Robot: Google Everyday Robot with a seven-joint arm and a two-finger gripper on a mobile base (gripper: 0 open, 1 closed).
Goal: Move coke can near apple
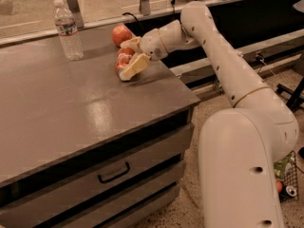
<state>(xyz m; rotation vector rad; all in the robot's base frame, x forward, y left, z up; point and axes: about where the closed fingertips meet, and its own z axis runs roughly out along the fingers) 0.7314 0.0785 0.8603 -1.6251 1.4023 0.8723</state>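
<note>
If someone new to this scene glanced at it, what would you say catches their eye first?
The big white robot arm stands out, reaching from the lower right over the grey table towards its far side. There its end effector is closing around the coke can, just in front of the red apple. A clear water bottle stands upright further left, near the back edge.
</note>
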